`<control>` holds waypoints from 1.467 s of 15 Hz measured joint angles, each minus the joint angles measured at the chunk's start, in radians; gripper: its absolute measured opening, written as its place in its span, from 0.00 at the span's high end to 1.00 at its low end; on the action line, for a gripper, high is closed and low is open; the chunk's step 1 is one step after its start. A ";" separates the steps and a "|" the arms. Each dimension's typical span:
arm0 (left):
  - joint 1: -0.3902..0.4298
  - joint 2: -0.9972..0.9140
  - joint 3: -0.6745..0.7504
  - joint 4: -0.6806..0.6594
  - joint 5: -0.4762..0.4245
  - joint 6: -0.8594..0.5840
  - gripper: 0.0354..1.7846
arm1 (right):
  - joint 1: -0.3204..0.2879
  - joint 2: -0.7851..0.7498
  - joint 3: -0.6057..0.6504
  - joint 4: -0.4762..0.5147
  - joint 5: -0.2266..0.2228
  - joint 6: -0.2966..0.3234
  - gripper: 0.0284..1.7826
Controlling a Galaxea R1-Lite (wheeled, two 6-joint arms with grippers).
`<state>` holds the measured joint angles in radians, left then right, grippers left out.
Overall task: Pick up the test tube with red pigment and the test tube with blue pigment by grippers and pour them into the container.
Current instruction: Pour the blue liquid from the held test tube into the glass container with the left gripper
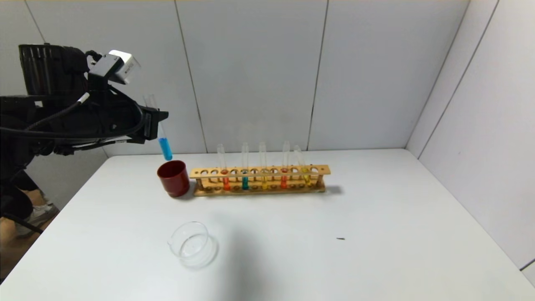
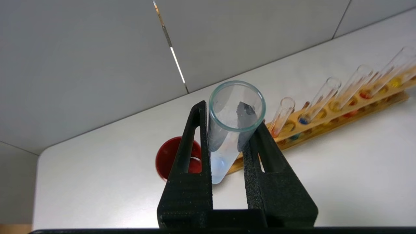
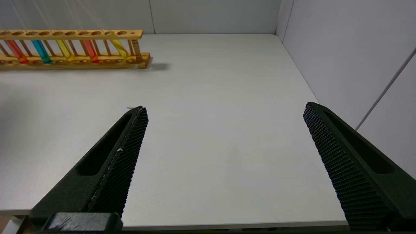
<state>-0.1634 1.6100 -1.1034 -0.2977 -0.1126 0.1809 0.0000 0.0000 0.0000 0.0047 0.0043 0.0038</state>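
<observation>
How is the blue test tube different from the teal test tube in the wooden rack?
The blue test tube is held in the air by the left tool, above the red cup; the teal test tube stands in the wooden rack. The blue test tube leans slightly; the teal test tube is upright. The blue liquid is brighter, the teal darker. Both are slim clear glass tubes, filled only near the bottom.

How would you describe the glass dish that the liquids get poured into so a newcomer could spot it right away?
Start at the wooden rack standing across the far part of the white table, with a dark red cup at its left end. Come toward the near edge from that cup: the container sits alone there. Unlike the opaque cup, it is low, wide, clear and empty.
</observation>
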 joint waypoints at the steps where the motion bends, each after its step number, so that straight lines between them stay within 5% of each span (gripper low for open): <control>1: 0.001 -0.011 0.034 -0.027 -0.001 0.021 0.84 | 0.000 0.000 0.000 0.000 0.000 0.000 0.02; 8: 0.007 -0.048 0.293 -0.261 -0.035 0.184 0.84 | 0.000 0.000 0.000 0.000 0.000 0.000 0.02; 15: 0.013 0.057 0.518 -0.867 -0.103 0.261 0.84 | 0.000 0.000 0.000 0.000 0.000 0.000 0.02; 22: 0.039 0.081 0.660 -0.999 -0.164 0.507 0.84 | 0.000 0.000 0.000 0.000 0.000 0.000 0.02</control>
<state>-0.1249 1.6911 -0.4438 -1.2968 -0.2766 0.6879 0.0000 0.0000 0.0000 0.0043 0.0038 0.0043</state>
